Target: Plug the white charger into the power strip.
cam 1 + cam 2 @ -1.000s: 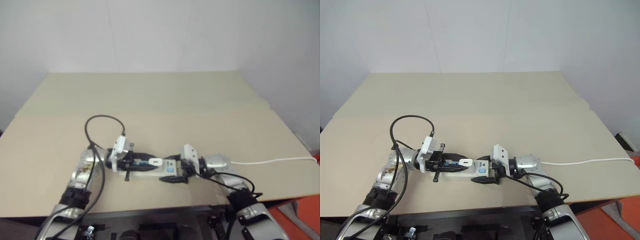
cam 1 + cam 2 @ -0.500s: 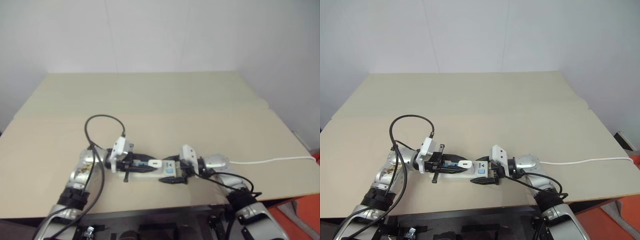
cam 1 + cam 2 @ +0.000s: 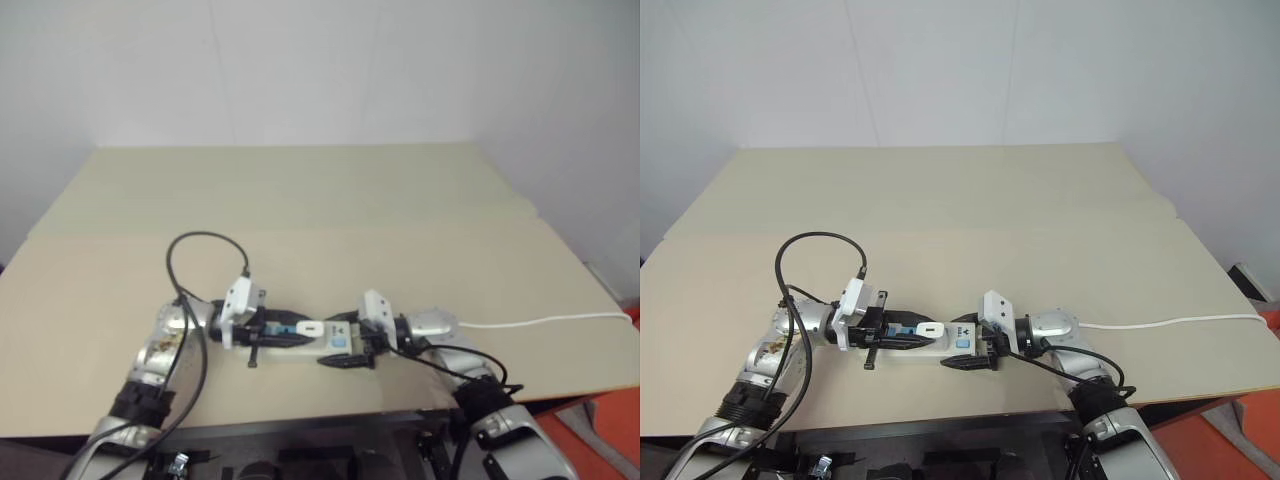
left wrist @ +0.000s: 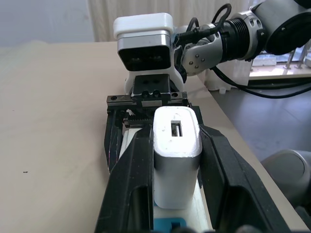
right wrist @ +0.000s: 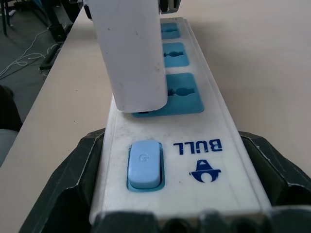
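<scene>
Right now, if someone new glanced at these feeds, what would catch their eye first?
Near the front edge of the table, the two claws meet end to end over the power strip. The left claw is shut on the white charger, standing it on the strip's blue socket nearest the switch. The right claw clamps the strip's switch end, and a white cord trails off to the right.

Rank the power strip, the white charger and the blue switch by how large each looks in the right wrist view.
1. power strip
2. white charger, though it sits farther along the strip than the switch
3. blue switch
</scene>
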You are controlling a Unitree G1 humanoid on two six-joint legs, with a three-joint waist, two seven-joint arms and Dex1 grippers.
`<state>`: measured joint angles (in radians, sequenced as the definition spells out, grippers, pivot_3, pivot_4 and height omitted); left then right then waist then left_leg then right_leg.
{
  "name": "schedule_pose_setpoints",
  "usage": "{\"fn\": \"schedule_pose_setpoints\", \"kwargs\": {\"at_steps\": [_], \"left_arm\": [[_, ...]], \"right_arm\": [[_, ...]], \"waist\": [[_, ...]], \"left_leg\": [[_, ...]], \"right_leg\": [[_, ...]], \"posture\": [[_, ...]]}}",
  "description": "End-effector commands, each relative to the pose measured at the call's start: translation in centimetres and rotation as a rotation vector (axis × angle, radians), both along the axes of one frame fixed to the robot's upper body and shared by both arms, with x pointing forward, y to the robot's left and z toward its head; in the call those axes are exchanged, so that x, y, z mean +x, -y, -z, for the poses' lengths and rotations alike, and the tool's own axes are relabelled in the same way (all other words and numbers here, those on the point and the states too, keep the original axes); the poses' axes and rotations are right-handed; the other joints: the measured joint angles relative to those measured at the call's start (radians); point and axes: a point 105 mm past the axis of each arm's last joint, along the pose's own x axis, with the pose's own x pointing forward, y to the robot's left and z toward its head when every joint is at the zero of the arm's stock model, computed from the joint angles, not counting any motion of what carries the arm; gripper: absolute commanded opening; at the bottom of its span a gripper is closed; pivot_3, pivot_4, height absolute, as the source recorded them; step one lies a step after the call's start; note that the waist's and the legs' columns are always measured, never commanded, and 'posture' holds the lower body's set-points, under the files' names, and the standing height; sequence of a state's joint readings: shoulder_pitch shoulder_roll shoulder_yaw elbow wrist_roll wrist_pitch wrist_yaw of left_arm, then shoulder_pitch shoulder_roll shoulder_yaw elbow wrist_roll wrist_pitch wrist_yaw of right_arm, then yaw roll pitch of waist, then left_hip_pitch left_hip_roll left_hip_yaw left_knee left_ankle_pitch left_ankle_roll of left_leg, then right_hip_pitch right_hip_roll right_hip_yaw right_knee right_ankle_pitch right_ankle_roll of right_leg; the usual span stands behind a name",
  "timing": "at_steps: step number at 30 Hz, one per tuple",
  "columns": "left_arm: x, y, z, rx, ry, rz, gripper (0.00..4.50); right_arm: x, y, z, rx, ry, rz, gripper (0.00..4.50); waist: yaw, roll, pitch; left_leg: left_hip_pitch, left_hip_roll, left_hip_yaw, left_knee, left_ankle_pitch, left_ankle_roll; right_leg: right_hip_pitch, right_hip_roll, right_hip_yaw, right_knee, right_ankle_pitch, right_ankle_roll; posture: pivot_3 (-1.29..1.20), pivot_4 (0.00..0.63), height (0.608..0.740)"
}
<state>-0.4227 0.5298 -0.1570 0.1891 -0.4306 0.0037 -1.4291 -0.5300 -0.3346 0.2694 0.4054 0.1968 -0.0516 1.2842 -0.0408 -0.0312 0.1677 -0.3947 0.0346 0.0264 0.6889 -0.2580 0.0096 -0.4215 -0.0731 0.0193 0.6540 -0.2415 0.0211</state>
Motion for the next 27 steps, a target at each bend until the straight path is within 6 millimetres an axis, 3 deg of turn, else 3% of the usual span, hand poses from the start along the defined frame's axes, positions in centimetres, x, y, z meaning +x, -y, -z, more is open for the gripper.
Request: {"fn": "schedule_pose_setpoints", "kwargs": {"at_steps": [1,19,27], "left_arm": [[-0.9,-1.8,3.9,0.169,-0.126,-0.014,0.98],[-1.2,-3.5,4.8,0.277,-0.109,-0.042,0.98],[-1.0,-2.7,5.5,0.31,-0.095,-0.057,0.98]], "right_arm": [[0.1,-0.1,-1.0,0.017,0.029,-0.02,3.43],[-0.1,-0.6,-0.5,0.022,0.018,-0.031,3.43],[0.0,-0.6,-0.6,0.024,0.018,-0.033,3.43]], "waist": [[-0.001,0.0,0.0],[-0.007,0.002,-0.003],[-0.005,0.003,-0.008]], "left_leg": [[0.001,0.0,0.0,-0.001,0.0,0.0],[0.012,0.001,0.005,-0.01,0.0,0.0],[0.013,0.002,0.007,-0.011,0.0,0.0]], "right_leg": [[0.001,0.0,0.001,0.0,0.0,0.0],[0.003,0.004,0.011,-0.002,0.0,0.0],[0.003,0.004,0.013,-0.002,0.0,0.0]], "posture": [[0.0,0.15,0.74],[0.0,0.15,0.74],[0.0,0.15,0.74]]}}
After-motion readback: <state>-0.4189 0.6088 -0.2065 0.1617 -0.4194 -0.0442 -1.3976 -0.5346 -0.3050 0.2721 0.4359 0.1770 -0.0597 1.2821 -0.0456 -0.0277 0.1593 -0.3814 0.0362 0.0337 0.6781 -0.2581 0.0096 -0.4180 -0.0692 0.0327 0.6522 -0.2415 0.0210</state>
